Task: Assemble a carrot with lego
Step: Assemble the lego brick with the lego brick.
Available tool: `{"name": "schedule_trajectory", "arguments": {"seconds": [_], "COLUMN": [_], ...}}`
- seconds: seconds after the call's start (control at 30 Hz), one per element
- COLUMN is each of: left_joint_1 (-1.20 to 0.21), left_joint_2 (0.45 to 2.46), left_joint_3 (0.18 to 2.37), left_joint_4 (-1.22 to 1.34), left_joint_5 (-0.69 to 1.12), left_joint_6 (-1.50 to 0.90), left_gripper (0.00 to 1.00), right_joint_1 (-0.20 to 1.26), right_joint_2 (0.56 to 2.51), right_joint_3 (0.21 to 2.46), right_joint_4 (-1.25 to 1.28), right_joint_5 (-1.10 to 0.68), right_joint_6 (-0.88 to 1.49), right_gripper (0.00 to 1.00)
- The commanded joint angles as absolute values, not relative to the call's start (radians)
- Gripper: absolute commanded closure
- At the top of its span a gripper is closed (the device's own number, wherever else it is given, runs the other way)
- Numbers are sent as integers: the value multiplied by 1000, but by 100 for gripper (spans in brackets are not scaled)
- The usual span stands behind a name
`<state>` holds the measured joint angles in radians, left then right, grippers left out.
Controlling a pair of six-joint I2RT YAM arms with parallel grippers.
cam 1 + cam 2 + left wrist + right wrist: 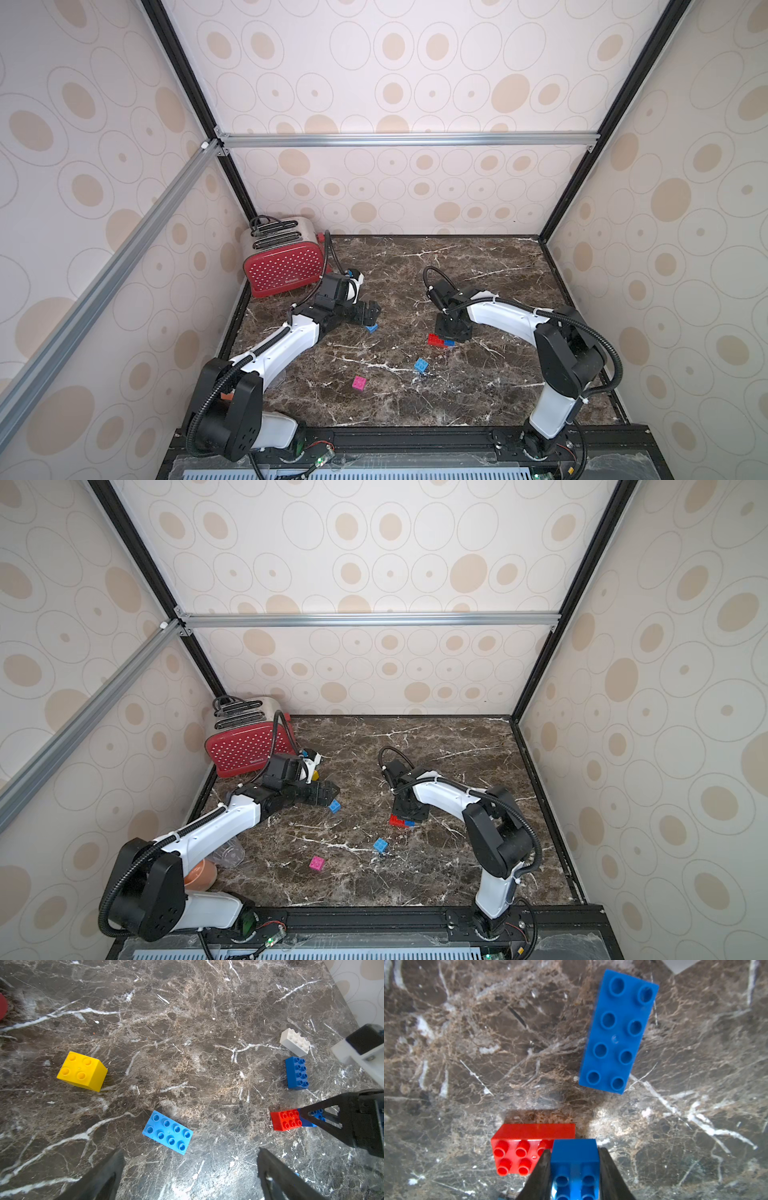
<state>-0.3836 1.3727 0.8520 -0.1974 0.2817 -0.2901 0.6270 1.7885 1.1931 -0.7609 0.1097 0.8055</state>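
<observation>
Loose lego lies on the marble table. My right gripper point(574, 1167) is shut on a small blue brick point(574, 1153) that sits over one end of a red bar point(517, 1147); whether it is pressed on I cannot tell. This pair is the only part of the carrot showing. A dark blue long brick point(618, 1030) lies just beyond it. My left gripper point(191, 1167) hangs open over bare table, near a light blue long brick point(168, 1132). A yellow square brick point(82, 1071) and a white long brick point(295, 1042) lie apart. In both top views a pink brick point(359, 383) and a light blue square brick point(421, 365) lie nearer the front.
A red dotted toaster point(282, 257) stands in the back left corner, close behind my left arm. A clear cup point(228, 854) and an orange bowl point(201, 872) sit under my left arm at the table's left edge. Patterned walls enclose three sides.
</observation>
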Motion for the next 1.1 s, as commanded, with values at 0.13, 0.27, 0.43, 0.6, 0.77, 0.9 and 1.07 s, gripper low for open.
{"name": "schedule_trajectory", "arguments": {"seconds": [0.13, 0.27, 0.43, 0.6, 0.77, 0.9, 1.07], "left_joint_1": [-392, -393, -394, -402, -418, -438, -459], "left_joint_2": [1376, 1374, 1373, 1367, 1356, 1347, 1324], "left_joint_3": [868, 868, 873, 883, 888, 894, 883], "left_joint_4": [-202, -202, -208, -224, -242, -267, -288], "left_joint_5": [279, 281, 281, 266, 240, 216, 194], "left_joint_6": [-272, -280, -285, -288, -289, -291, -304], "left_gripper": [1, 1, 1, 1, 1, 1, 1], "right_joint_1": [637, 641, 640, 641, 640, 640, 641], "right_joint_2": [1912, 1932, 1924, 1890, 1867, 1853, 1842], "right_joint_3": [1187, 1214, 1218, 1221, 1223, 1231, 1237], "right_joint_4": [-796, -816, -828, -824, -806, -801, -801], "right_joint_5": [-6, -5, 9, 3, -7, -8, -1], "right_joint_6": [628, 601, 620, 661, 678, 677, 673], "right_gripper": [100, 100, 98, 90, 84, 77, 70]}}
